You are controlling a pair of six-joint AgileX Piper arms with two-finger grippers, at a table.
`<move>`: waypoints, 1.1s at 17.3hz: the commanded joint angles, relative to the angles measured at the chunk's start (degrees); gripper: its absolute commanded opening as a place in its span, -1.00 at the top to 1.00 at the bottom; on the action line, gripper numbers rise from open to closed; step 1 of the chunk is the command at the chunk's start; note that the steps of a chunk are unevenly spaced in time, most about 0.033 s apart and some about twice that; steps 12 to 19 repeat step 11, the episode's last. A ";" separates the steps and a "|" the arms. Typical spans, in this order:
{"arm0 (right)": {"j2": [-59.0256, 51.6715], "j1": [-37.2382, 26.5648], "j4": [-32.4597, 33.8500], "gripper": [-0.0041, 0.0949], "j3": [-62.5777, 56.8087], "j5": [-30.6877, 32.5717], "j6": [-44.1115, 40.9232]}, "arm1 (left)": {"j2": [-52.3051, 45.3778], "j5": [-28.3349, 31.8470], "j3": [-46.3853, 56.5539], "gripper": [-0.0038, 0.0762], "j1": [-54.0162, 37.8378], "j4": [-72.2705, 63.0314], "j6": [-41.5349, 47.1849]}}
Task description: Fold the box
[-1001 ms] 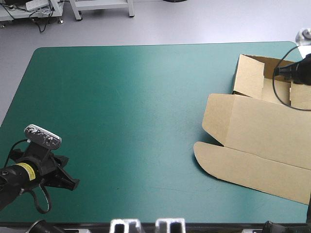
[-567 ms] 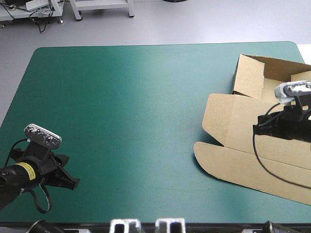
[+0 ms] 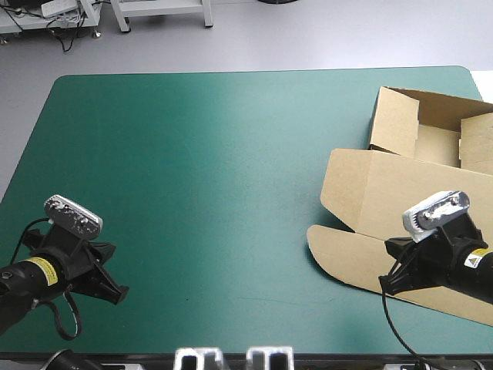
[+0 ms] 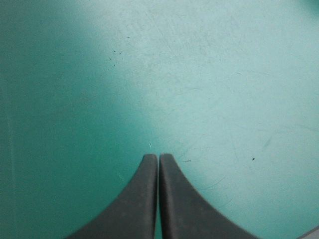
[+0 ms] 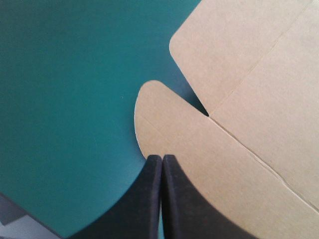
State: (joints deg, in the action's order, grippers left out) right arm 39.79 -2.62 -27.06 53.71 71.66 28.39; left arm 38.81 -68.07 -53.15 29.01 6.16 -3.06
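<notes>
The brown box (image 3: 400, 193) lies at the table's right side. Its walls are raised into an open tray (image 3: 431, 127) near the far right corner, and its lid and rounded front flap (image 3: 347, 258) lie flat toward the front. My right gripper (image 3: 387, 285) hovers over that flap near the front edge and is shut. In the right wrist view its tips (image 5: 162, 158) meet just above the flap's rounded corner (image 5: 154, 109) with nothing between them. My left gripper (image 3: 119, 294) is shut at the front left, over bare teal-green cover (image 4: 199, 89).
The box runs past the table's right edge (image 3: 487, 92). Both grippers sit close to the table's front edge (image 3: 231, 353). Teal-green cover (image 3: 208, 177) spreads between the left gripper and the box.
The right arm has come from over the tray at the far right down to the front flap, and its fingers have shut. The left arm has barely shifted.
</notes>
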 commanded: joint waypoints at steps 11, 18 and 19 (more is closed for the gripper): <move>-0.28 10.19 7.80 0.95 -5.36 -0.10 -6.06 | -0.19 5.61 10.90 0.93 0.38 -5.79 4.16; -0.28 10.19 7.80 0.95 -5.36 -0.10 -6.06 | -0.19 5.61 10.90 0.93 0.38 -5.79 4.16; -0.28 10.19 7.80 0.95 -5.36 -0.10 -6.06 | -0.19 5.61 10.90 0.93 0.38 -5.79 4.16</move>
